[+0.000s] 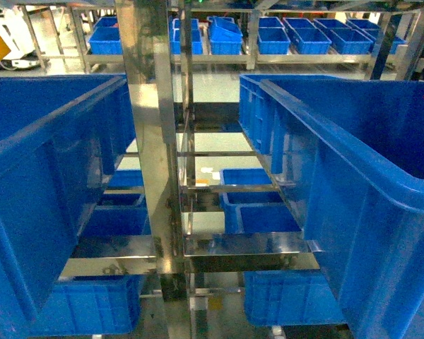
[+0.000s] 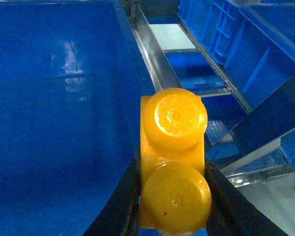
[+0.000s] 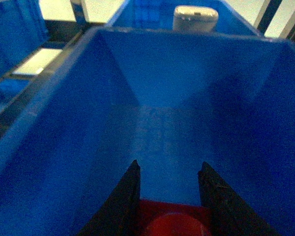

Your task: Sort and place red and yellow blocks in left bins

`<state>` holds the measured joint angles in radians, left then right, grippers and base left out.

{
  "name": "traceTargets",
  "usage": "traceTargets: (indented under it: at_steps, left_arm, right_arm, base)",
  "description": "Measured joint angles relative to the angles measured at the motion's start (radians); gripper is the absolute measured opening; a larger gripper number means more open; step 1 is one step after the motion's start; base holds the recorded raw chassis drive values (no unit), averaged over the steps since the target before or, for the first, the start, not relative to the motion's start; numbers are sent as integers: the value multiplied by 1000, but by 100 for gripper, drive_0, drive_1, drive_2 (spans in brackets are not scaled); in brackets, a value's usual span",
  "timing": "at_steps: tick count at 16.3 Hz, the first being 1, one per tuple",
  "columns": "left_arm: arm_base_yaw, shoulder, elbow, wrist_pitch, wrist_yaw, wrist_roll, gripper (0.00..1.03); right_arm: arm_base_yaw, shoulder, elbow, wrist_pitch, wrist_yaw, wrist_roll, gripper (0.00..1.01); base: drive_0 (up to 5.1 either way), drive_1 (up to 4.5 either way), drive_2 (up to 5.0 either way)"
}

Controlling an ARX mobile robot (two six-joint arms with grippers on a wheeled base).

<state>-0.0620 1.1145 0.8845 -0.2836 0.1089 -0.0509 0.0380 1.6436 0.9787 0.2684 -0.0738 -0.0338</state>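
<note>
Left wrist view shows me my left gripper [image 2: 173, 196] clamped on the yellow block [image 2: 173, 157], held beside a blue crate's [image 2: 54, 123] open interior. On the right wrist camera, my right gripper [image 3: 169, 183] grips the red block [image 3: 173, 222] above another blue crate [image 3: 187, 88].

We are looking at a glossy orange-yellow block [image 2: 173, 162], its two round studs carrying faint embossed lettering, pinched between black fingers [image 2: 225, 201]. Beside it a bright-blue bin [image 2: 54, 123] is showing a smooth, shiny wall with pale glare streaks. In the right wrist view a red block [image 3: 173, 221] is sitting between black fingers [image 3: 122, 199] above another bright-blue bin [image 3: 177, 88] with a faintly gridded floor. A silvery metal rack [image 1: 155, 176] is gleaming between the blue crates.
</note>
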Motion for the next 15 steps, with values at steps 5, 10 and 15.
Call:
traceTargets:
  at_steps: [5, 10, 15]
  left_arm:
    - [0, 0, 0, 0, 0, 0, 26]
    - [0, 0, 0, 0, 0, 0, 26]
    - [0, 0, 0, 0, 0, 0, 26]
  right_arm:
    - [-19, 122, 41, 52, 16, -2, 54]
    - [9, -333, -156, -70, 49, -92, 99]
    - [61, -957, -223, -517, 31, -53, 98]
  base:
    - [0, 0, 0]
    - [0, 0, 0]
    - [0, 0, 0]
